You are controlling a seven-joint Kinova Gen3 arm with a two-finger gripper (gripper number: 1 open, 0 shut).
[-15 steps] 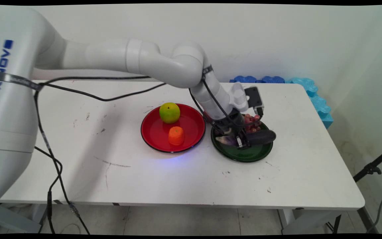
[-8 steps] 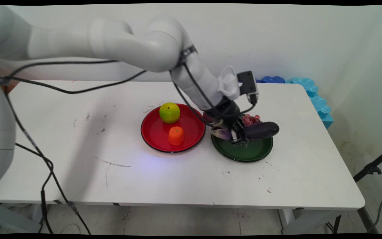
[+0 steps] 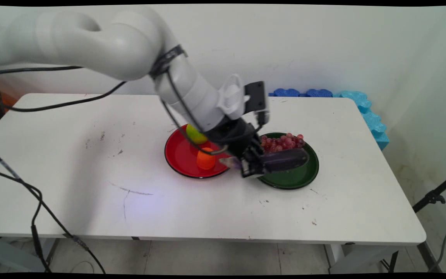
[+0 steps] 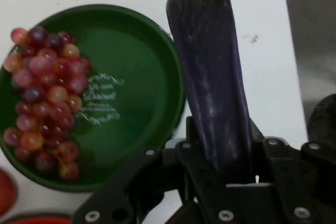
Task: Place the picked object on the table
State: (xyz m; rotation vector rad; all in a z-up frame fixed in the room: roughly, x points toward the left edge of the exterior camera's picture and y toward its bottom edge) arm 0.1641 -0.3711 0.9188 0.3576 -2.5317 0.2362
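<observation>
Clamping a dark purple eggplant (image 3: 285,160) near its stem end, the gripper (image 3: 254,166) holds it level above the green plate (image 3: 311,170) beside the grapes (image 3: 281,142) — it looks smooth, firm, probably light and slippery — red plate (image 3: 178,155) alongside.

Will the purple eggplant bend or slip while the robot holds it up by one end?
Probably not bend: the eggplant sticks out straight from the gripper above the green plate, so it seems stiff. Its skin looks smooth and shiny, so it might slip. Being long and rounded, it would likely roll if set down.
</observation>
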